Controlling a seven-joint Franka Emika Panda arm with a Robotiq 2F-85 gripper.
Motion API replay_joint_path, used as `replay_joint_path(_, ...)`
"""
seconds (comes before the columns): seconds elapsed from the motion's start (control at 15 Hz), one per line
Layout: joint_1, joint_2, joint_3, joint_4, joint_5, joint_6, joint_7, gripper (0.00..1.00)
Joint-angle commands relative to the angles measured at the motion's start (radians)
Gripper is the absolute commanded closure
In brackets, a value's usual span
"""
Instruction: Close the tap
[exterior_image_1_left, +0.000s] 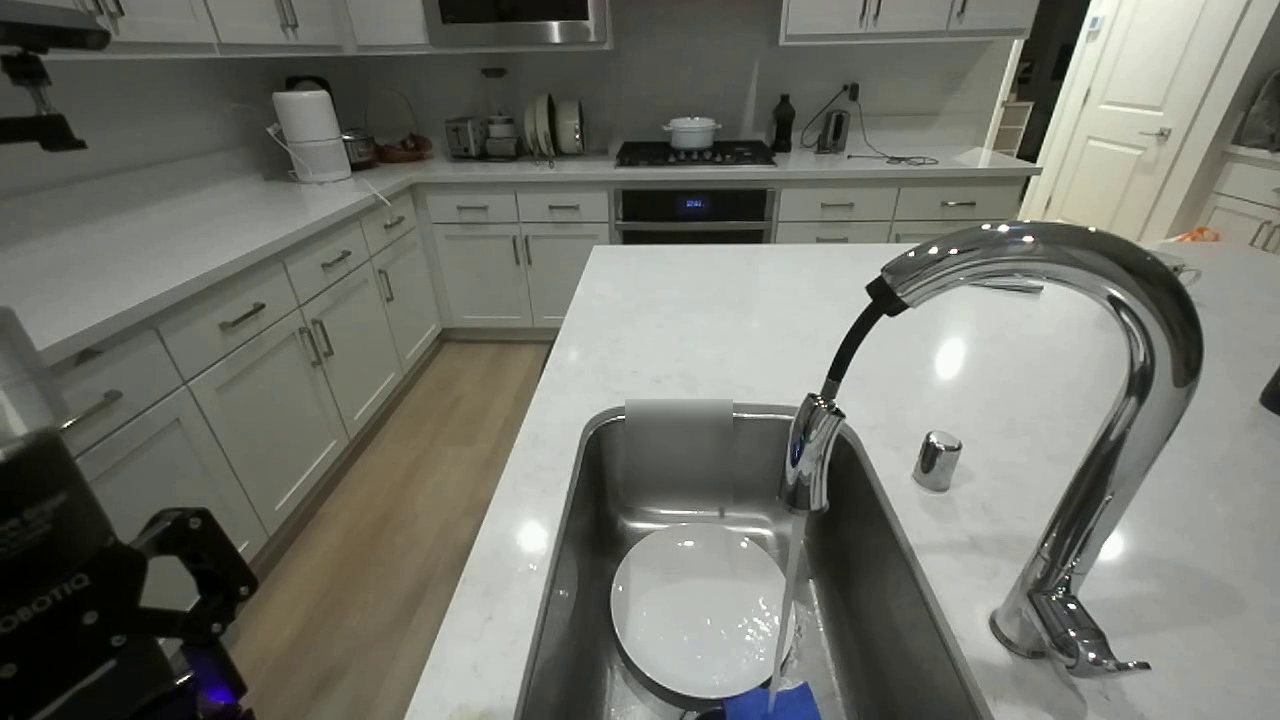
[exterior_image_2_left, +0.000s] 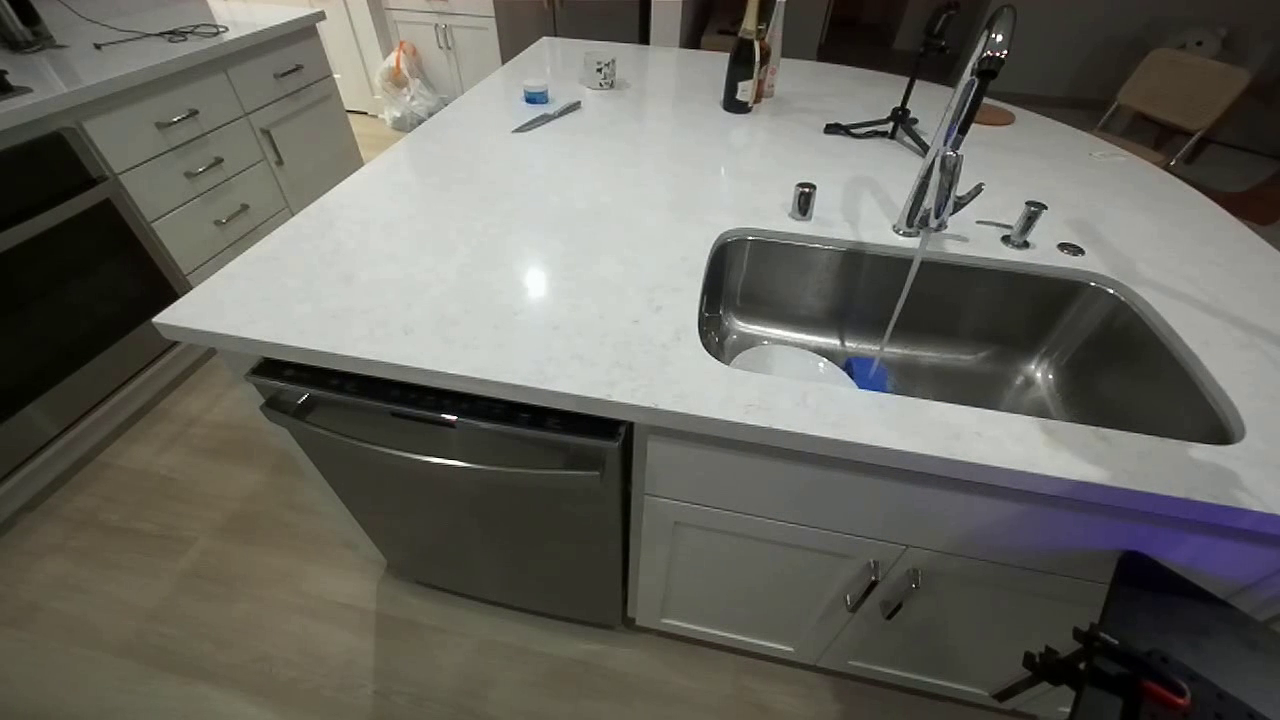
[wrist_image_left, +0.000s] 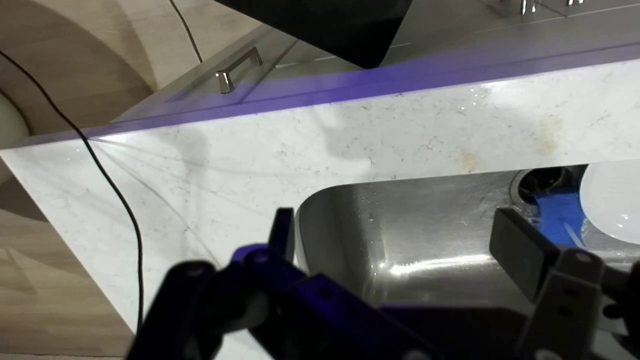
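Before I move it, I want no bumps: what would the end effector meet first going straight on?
Probably the steel sink, seen beyond the open end effector in the wrist view; depth is unclear, so the white counter around it could come first.

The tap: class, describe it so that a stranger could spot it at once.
Find the white countertop that holds the metal sink. Beside the sink stands the tap; unlike the short chrome fittings nearby, it arches high and pours water.
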Motion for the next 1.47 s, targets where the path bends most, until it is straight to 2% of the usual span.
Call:
replay_joint_path(0.0,-0.032,0.048,0.004,0.006,-0.010,0.095,-0.001,0.00)
replay_joint_path(0.4,-0.132,0.191,0.011,0.024,-0.065,0.359,0.013,0.00)
replay_joint_path(0.73,-0.233,0.374,0.034,0.053,-0.048,0.656,0.019,0.00)
replay_joint_path(0.93,-0.309,0.501,0.108,0.079,-0.055,0.811,0.054,0.00)
replay_joint_path(1.13,-0.405,0.624,0.220,0.132,-0.093,0.923,0.125,0.00)
replay_joint_path(1.4,-0.509,0.751,0.314,0.258,-0.264,0.978,0.323,0.00)
